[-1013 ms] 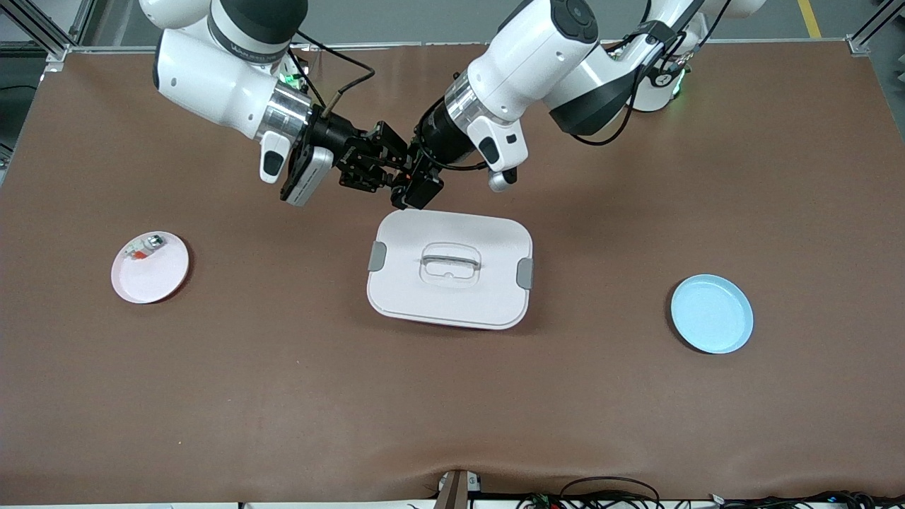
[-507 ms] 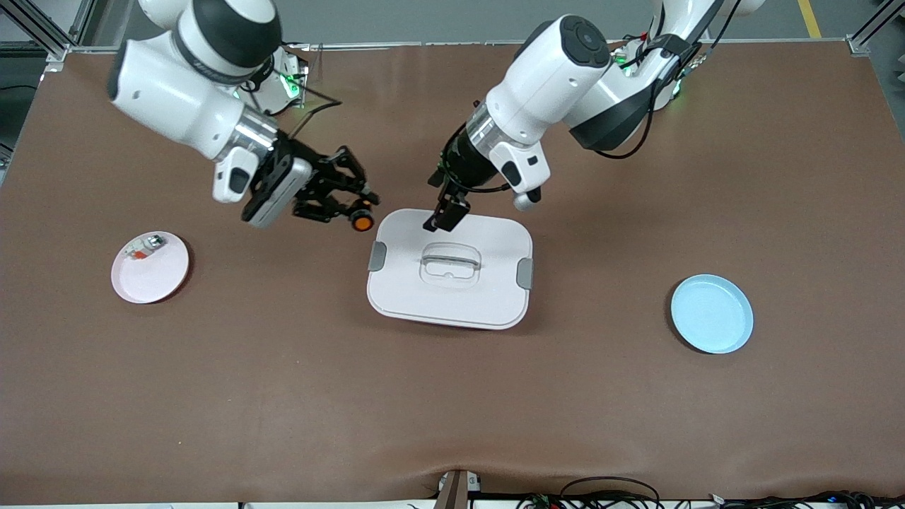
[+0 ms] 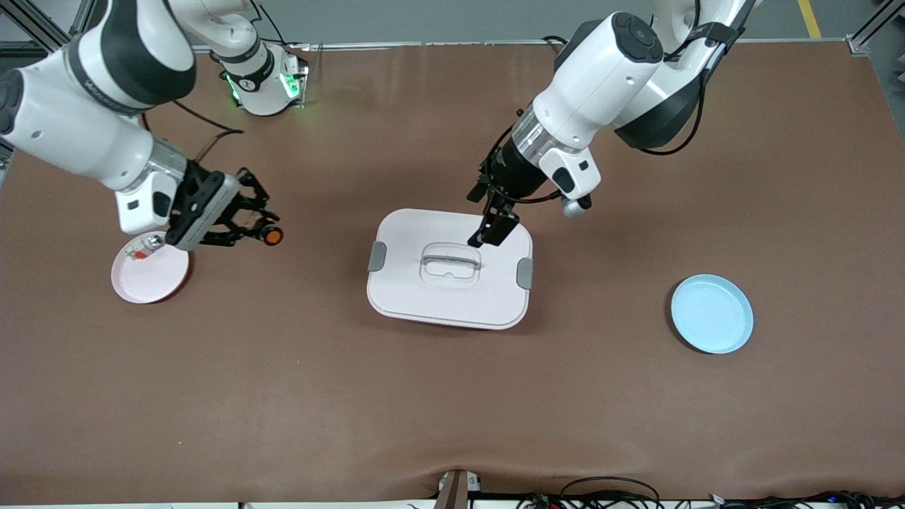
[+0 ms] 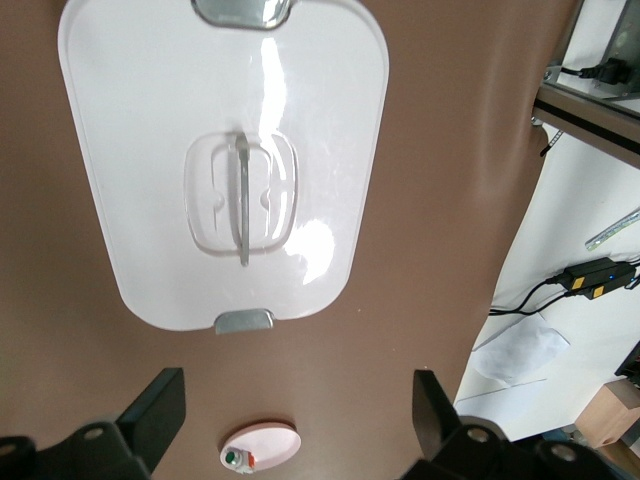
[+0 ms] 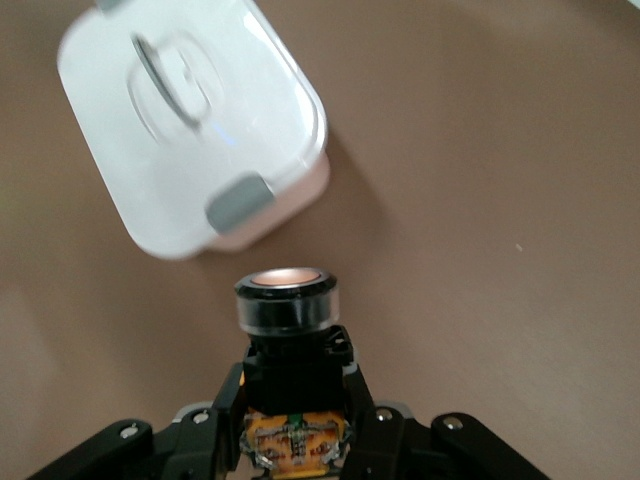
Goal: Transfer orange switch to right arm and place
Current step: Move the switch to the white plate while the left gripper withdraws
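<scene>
The orange switch (image 3: 269, 236) is pinched by its black body in the right gripper (image 3: 259, 233), button face pointing outward, and is held over bare table just beside the pink plate (image 3: 159, 279), which is judged to be its destination. That plate already holds a small whitish part (image 3: 144, 247). The left gripper (image 3: 495, 229) hangs spread and empty over the white lidded container (image 3: 450, 269), its share of the handover apparently done.

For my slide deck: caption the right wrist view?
Right gripper shut on the orange switch, above brown table beside the white lidded box.
</scene>
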Robot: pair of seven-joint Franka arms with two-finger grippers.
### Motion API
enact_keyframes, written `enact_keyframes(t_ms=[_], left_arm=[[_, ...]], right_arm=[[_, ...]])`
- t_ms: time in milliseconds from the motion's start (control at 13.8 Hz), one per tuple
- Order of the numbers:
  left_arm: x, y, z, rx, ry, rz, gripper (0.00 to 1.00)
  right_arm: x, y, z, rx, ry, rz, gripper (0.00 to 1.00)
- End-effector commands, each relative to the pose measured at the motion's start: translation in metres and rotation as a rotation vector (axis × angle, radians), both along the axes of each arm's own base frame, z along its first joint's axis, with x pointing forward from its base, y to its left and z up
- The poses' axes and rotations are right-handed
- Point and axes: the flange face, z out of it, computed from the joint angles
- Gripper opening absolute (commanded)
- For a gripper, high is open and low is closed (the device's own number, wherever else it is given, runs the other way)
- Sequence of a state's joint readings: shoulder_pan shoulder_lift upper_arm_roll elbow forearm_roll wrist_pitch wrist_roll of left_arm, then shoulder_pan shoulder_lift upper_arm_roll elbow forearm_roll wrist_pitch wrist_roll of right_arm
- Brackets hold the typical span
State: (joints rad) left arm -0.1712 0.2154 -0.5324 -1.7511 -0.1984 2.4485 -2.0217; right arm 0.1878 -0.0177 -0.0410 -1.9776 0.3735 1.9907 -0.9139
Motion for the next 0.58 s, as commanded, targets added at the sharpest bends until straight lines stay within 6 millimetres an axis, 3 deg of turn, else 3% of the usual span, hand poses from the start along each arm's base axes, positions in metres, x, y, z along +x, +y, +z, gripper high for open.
enact_keyframes(t_ms=[0, 290, 507], left_arm=[[-0.015, 0.019, -0.001, 0.069, -0.04, -0.03, 1.0], [-0.012, 0.038, -0.023, 0.123, -0.032, -0.041, 1.0], [-0.012, 0.052, -0.042, 0.166, -0.026, -0.073, 1.0]], right_arm=[[0.002, -0.035, -0.005, -0.148, -0.019, 0.141, 0.0], [0.0, -0.097, -0.028, -0.199, -0.02, 0.277, 0.0], [-0.004, -0.117, -0.045, -0.297, 0.002, 0.359, 0.0]])
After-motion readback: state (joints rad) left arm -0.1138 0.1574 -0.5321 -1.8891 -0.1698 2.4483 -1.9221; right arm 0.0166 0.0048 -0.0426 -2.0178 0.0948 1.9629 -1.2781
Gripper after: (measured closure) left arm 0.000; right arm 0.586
